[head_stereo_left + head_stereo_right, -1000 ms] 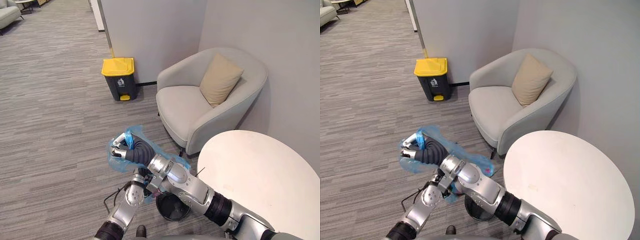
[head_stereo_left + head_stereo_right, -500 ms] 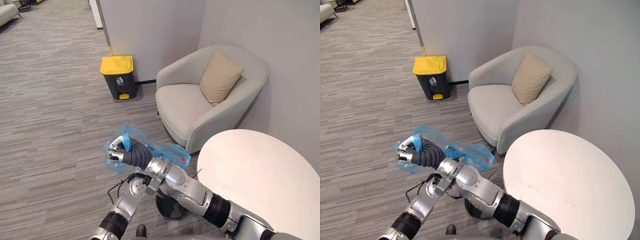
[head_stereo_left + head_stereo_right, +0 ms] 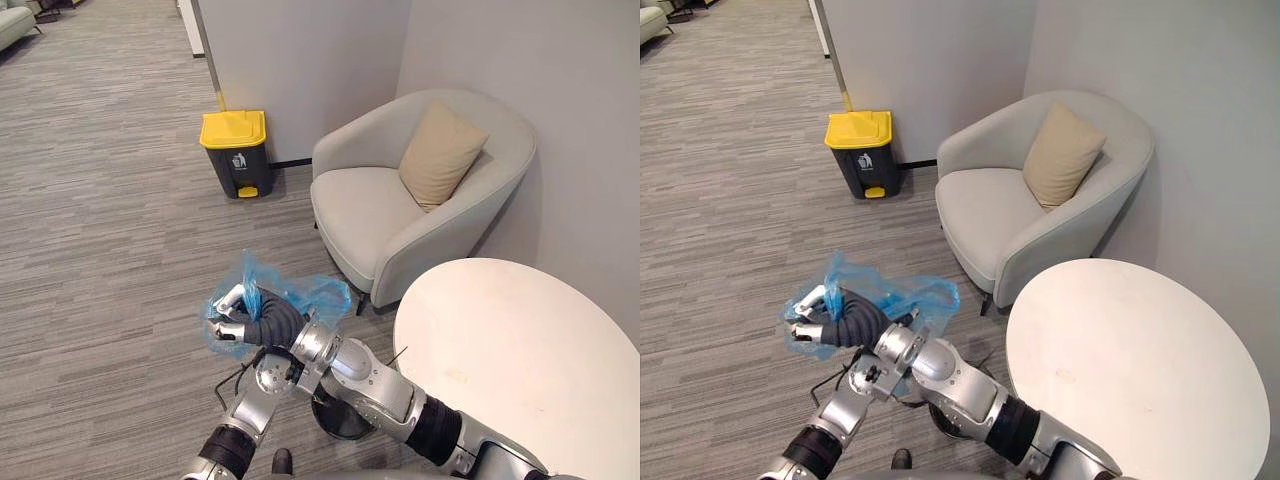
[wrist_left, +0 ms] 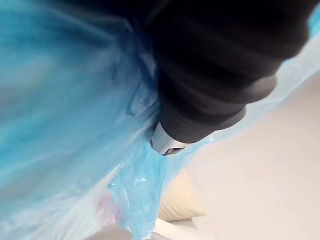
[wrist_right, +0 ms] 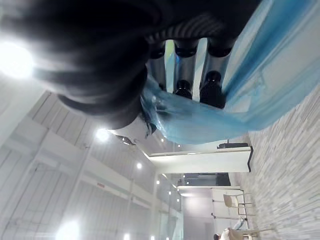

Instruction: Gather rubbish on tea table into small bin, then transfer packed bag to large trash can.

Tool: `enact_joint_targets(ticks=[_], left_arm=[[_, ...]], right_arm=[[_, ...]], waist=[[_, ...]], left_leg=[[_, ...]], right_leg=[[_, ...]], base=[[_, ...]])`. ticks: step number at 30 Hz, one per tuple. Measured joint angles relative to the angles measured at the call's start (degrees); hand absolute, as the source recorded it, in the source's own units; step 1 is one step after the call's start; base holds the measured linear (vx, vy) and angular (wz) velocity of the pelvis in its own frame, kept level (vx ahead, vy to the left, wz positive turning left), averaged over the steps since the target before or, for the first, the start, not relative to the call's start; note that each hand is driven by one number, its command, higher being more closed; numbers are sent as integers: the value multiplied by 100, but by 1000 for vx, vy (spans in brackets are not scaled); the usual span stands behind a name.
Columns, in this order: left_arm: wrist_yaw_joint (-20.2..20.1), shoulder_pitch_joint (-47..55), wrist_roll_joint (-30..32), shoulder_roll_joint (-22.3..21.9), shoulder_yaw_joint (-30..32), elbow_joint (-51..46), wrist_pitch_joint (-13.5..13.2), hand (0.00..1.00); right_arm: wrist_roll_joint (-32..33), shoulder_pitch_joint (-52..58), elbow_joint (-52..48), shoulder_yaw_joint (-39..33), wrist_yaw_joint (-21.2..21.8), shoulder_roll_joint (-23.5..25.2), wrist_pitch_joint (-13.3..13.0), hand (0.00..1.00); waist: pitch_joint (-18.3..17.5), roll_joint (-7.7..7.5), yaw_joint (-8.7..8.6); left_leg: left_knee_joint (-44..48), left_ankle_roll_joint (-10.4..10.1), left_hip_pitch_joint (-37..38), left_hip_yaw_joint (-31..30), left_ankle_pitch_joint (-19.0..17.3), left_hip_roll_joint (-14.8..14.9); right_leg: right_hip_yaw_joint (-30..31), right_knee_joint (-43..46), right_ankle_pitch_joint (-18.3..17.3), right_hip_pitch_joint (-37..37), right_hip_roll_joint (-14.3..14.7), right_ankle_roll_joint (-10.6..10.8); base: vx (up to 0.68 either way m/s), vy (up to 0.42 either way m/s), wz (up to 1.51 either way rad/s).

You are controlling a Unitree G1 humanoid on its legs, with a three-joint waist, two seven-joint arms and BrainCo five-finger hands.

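An office lounge: grey striped carpet (image 3: 100, 200), a pale armchair (image 3: 370, 210), round white table (image 3: 520, 350), yellow-lidded bin (image 3: 238, 150).

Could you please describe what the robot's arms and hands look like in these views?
Both arms are silver-grey, built of rounded metal segments with black bands at the joints. The right arm ends in a dark ribbed cover over wrist and hand back; the right hand has silver fingers with dark tips. The left arm has a round joint housing.

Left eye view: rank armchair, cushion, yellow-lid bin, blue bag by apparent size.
1. armchair
2-3. blue bag and cushion look about alike; bag sits nearer the camera, so unranked
4. yellow-lid bin
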Motion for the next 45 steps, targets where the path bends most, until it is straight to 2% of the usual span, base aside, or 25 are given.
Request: enact_joint_targets(ticks=[2,7,14,21,30,34,38,45], left_arm=[[-21,37,-3,-16,122,5,0,100],[-80,150,-115,-20,508,6,-29,100],[-95,277,-466,2,909,240,-41,100],[-98,410,-575,7,1119,241,-46,100],[-233,866,-807,9,1629,246,-142,100],[-258,916,-975,14,1802,486,-149,100],[-358,1099,-1008,35,2009,537,-151,100],[-489,1175,-1120,53,2120,911,-169,100]], right_arm=[[-279,66,0,-1,15,-1,-20,0],[-1499,255,0,-219,-13,-49,-194,0],[-3270,539,0,-380,-136,-560,-333,0],[-4258,925,-31,-852,-336,-835,-410,0],[-4435,1900,-260,-2162,-663,-1111,-452,0],[-4424,2147,-260,-2412,-688,-1156,-453,0],[-4428,2333,-101,-2639,-713,-1097,-462,0],[-4300,2508,1563,-3307,-723,-792,-400,0]], waist=[[0,-1,-6],[1,-3,-14],[13,-24,-20],[63,-107,-12],[74,-118,-30],[77,-119,-45],[106,-131,-146],[256,-94,-154]], left_leg=[[-1,0,0,2,0,1],[-3,0,0,12,-1,1],[-4,-3,-1,27,-5,1],[-4,-11,-34,42,-13,7],[-3,-7,-54,53,-15,-3],[-4,-4,-41,53,-18,0],[-4,-11,-25,53,-28,-8],[-6,-10,-20,54,-30,-18]], right_leg=[[2,0,0,-2,-4,0],[12,1,0,-8,-7,0],[30,1,0,-20,-7,1],[46,7,-1,-99,-8,1],[60,9,2,-95,-1,6],[62,8,1,-99,-9,7],[59,2,0,-99,-8,8],[58,-4,3,-92,-8,13]], base=[[0,0,0],[0,0,0],[0,0,0],[0,0,0],[0,0,0],[0,0,0],[0,0,0],[0,0,0]])
